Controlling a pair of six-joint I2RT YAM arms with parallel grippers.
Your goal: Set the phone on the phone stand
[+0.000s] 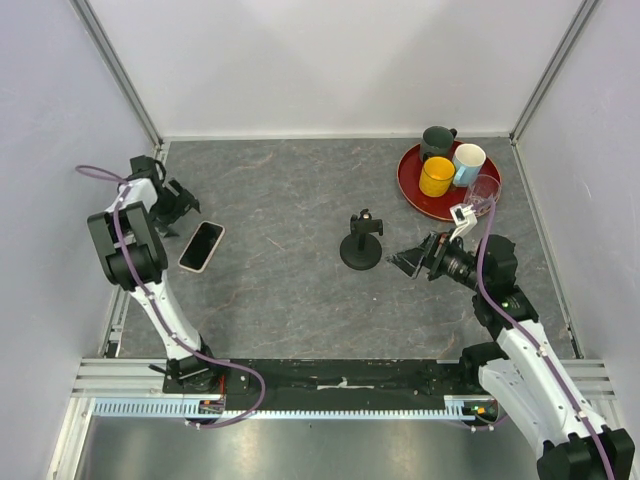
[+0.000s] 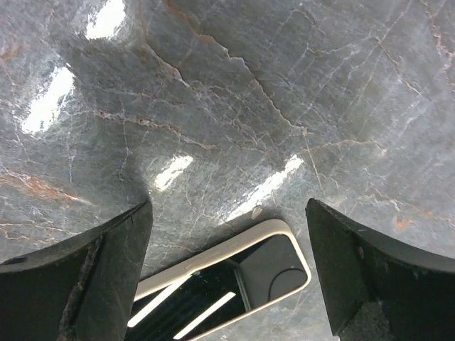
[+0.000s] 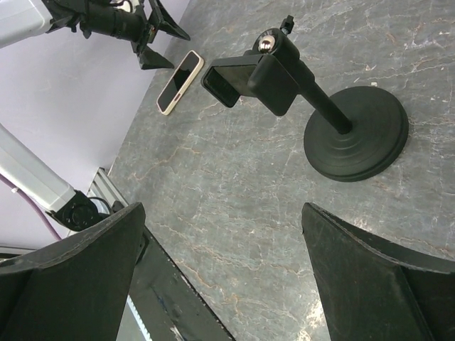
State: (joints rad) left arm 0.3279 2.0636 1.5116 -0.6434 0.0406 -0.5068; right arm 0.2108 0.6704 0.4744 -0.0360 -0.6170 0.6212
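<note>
None of the task is done yet, as I judge it. The phone (image 1: 201, 246) lies flat and screen up on the desk (image 1: 290, 200), well to the left of the phone stand (image 1: 361, 243), and nothing holds it. My left gripper (image 1: 180, 212) hangs just beyond the phone's far end, on the side away from the stand. Its jaws are spread wide. In the left wrist view one rounded corner of the pale case shows low between the two fingers, with neither finger touching it.

What remains is the whole job: closing on the phone, lifting it, carrying it across to the stand and setting it in the cradle.

The stand is upright on its round base, and its small angled cradle carries nothing. My right gripper (image 1: 412, 258) sits just to the right of the stand, pointed at it, also spread apart and holding nothing.

Behind the stand and to its right is a red tray (image 1: 408, 178). On it are a dark green mug (image 1: 437, 141), a yellow mug (image 1: 437, 176) and a light blue mug (image 1: 468, 163), crowded close together. A clear glass (image 1: 483, 190) stands at the tray's right edge. The yellow and light blue mugs look bare inside from above. The green one is too dark for me to tell, and the glass seems to hold nothing.
</note>
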